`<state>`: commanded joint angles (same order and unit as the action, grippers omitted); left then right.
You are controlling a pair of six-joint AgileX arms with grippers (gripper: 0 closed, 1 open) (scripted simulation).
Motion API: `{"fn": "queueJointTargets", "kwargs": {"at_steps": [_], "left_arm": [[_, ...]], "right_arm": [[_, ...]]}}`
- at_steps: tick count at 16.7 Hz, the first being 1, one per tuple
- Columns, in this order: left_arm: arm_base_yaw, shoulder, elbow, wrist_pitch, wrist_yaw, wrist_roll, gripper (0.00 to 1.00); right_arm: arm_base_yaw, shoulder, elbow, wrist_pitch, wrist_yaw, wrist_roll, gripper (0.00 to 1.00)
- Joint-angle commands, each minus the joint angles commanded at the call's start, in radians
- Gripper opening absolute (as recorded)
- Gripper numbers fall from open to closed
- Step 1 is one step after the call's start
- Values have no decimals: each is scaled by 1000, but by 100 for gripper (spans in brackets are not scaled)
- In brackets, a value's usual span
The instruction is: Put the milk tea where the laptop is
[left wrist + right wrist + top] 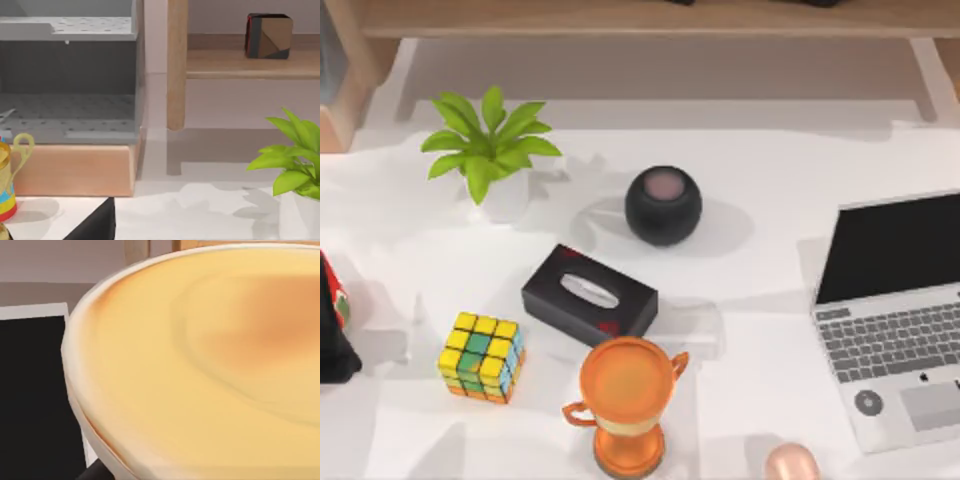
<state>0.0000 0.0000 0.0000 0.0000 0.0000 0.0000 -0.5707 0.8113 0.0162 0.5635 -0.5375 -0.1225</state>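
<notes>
The milk tea (792, 464) is a pale pink-beige rounded cup at the table's front edge, just left of the laptop's front corner. In the right wrist view its cream-tan top (210, 355) is very close, with the laptop's black screen (30, 390) behind it. The silver-grey laptop (895, 340) lies open at the right side of the table, with its black screen (890, 245) tilted back. A dark part of my left arm (332, 345) sits parked at the table's left edge.
An orange trophy (625, 400) stands at front centre, left of the milk tea. Behind it are a black tissue box (588, 294), a Rubik's cube (482, 357), a black round speaker (663, 205) and a potted plant (490, 150). A wooden shelf (235, 62) runs along the back.
</notes>
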Motion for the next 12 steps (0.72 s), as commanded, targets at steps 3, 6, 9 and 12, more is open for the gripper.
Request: {"fn": "queueJointTargets", "kwargs": {"at_steps": [3, 6, 9, 12], "left_arm": [[0, 0, 0, 0, 0, 0, 100], [0, 0, 0, 0, 0, 0, 100], [0, 0, 0, 0, 0, 0, 100], [0, 0, 0, 0, 0, 0, 100]], "right_arm": [[0, 0, 0, 0, 0, 0, 0], [4, 7, 3, 8, 1, 2, 0], [6, 34, 2, 56, 1, 2, 0], [8, 82, -1, 139, 3, 2, 0]]}}
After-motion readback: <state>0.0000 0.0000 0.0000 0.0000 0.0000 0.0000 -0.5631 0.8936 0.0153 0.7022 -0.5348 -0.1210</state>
